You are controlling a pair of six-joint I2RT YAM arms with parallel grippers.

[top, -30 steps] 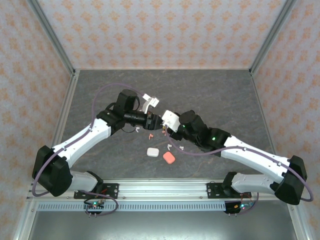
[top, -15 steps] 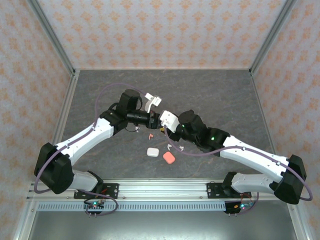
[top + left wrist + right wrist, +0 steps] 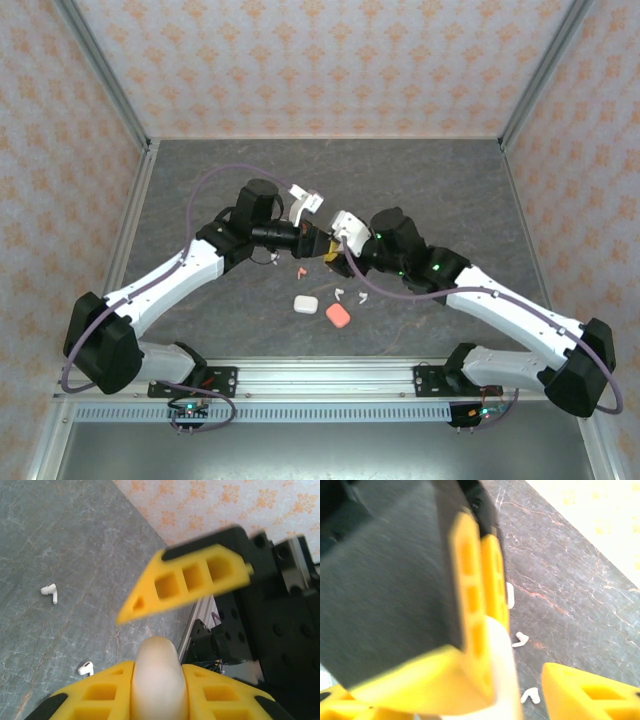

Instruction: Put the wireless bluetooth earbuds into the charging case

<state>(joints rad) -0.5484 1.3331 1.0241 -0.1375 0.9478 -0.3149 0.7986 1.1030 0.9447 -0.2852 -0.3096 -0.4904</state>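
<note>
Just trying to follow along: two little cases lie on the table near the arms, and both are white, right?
Not quite. Two little cases do lie on the table near the arms, but only one is a white case; the other is a salmon-pink case. The top external view shows it.

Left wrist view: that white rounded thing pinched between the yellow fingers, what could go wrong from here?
1. The left gripper pinches the smooth white case by its sides, above the table; it could slip out and fall.
2. The right gripper stands open right beside it, one finger close over the case; pulling away might knock it loose.
3. Loose earbuds lie on the table below; a dropped case could scatter them.
</note>
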